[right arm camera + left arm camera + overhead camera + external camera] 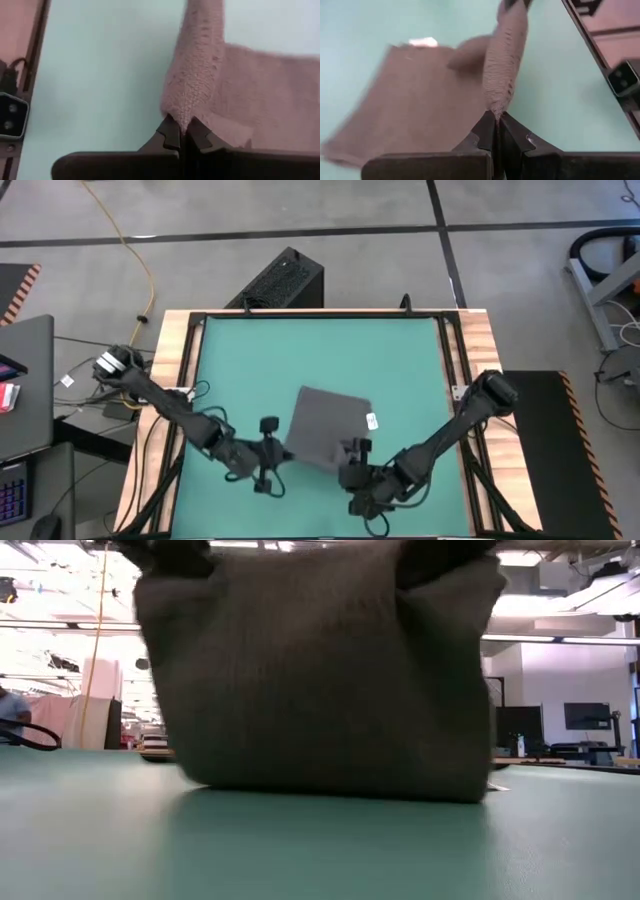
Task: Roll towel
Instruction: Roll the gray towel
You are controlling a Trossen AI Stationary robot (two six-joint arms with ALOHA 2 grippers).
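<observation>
Left gripper [283, 452]: over the nearer half of the mat, at the towel's near-left corner; fingers [487, 131] pressed together on a raised fold of cloth, seen close up in the left wrist view.
Right gripper [352, 448]: over the nearer half too, at the towel's near-right corner; fingers [171, 131] pinched shut on a bunched ridge of the cloth.
Towel [328, 427]: dark grey, on the green mat just nearer than the table's middle, between the two grippers; its near edge is lifted off the mat by both corners while the far part lies flat. In the low view it hangs as a wide curtain [320, 670], lower edge touching the mat.
White tag [372, 421]: on the towel's right edge, just beyond the right gripper.
Table [320, 340]: green mat in a black frame with wooden side rails; the far third is bare.
Black box [280, 280]: on the floor past the table's far edge.
</observation>
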